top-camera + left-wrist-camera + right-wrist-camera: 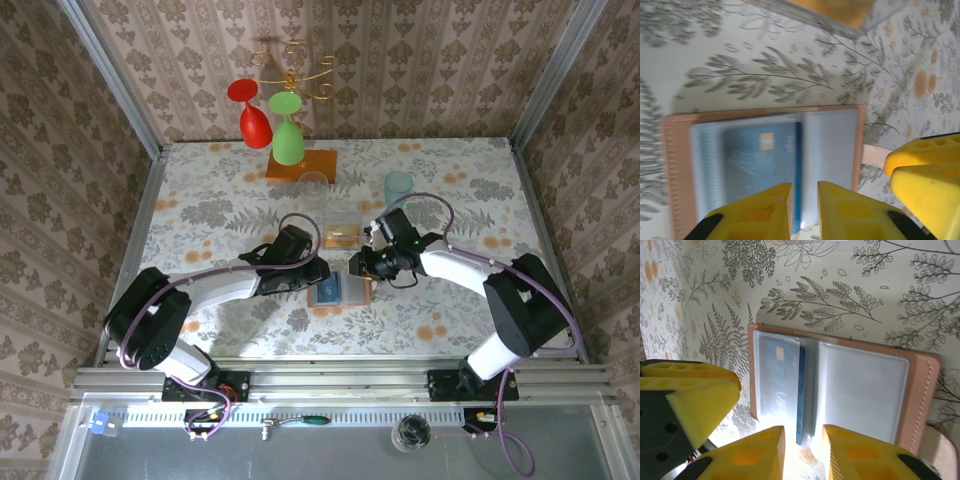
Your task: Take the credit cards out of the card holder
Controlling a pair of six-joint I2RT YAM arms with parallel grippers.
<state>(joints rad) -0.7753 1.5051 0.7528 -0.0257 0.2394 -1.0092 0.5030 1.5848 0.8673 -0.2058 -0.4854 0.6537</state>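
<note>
**Operator:** Top view first. Where do I stand?

**Spotter:** Your open salmon-brown folding card holder (pixel 340 291) lies flat on the flower-patterned desk (pixel 220 200), between your arms. Your left pincer (pixel 320 273) sits at its left side and your right pincer (pixel 362 264) at its far right corner. I judge you're at the pulling step, with the card not yet out.

**Operator:** Left wrist?

**Spotter:** Your left pincer (pixel 804 212) has its blocky yellow fingers (pixel 757 212) slightly spread. The narrow gap straddles the long edge of a teal-blue plastic credit card (pixel 755 160) with a gold chip. The card sits in one clear pocket of the card holder (pixel 677 165), whose rim looks stitched and leathery. The picture is soft, so I cannot tell whether the pads touch the card.

**Operator:** Right wrist?

**Spotter:** Your right pincer (pixel 803 455) is also narrowly spread over that dark-blue edge. The credit card (pixel 777 385) lies under a glossy see-through sleeve, and the neighbouring pocket looks pale and empty. The card holder (pixel 922 385) has rounded corners.

**Operator:** Next move?

**Spotter:** It's a thin, stiff, slick card in a snug sleeve. You'll want one pincer pinning the holder down while the other nips the exposed edge and slides it out flat. If you lift early, the light holder will probably come along.
</note>
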